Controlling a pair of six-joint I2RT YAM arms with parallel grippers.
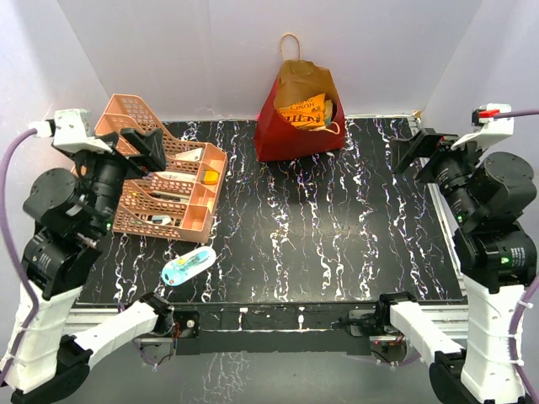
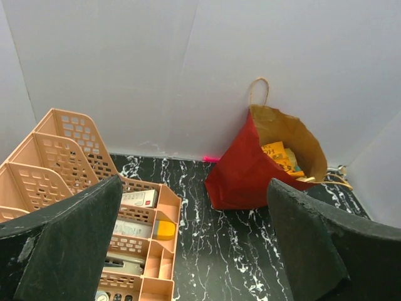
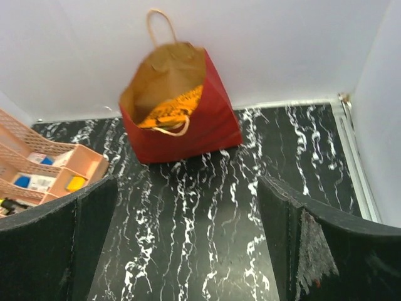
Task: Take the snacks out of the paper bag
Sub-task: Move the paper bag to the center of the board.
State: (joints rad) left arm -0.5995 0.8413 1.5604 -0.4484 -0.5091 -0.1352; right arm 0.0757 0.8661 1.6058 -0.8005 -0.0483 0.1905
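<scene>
Top external view: the paper bag (image 1: 290,135) stands upright at the far edge of the table (image 1: 337,219), about midway along it, with its mouth open. The snacks (image 1: 310,112) sit inside it, orange and yellow packets showing just under the rim. A pink basket organizer (image 1: 173,185) lies along the left edge toward the far left corner. A blue-white blister pack (image 1: 189,267) lies near the near edge on the left side. The left jaws hover over the organizer and the right jaws hang by the right edge, both well apart from the bag.

Left wrist view: the left jaws are spread wide with nothing between the dark fingers (image 2: 69,251). Past them the paper bag (image 2: 235,182) stands against the far wall, one twine handle raised, with the snacks (image 2: 281,157) visible in its brown interior. The organizer (image 2: 62,147) fills the lower left.

Right wrist view: the right jaws are also spread wide and hold nothing, the fingers (image 3: 50,251) framing the bare table (image 3: 207,219). The paper bag (image 3: 203,128) is ahead at the far edge with the snacks (image 3: 169,111) inside, slightly blurred. A corner of the organizer (image 3: 69,169) shows at the left.
</scene>
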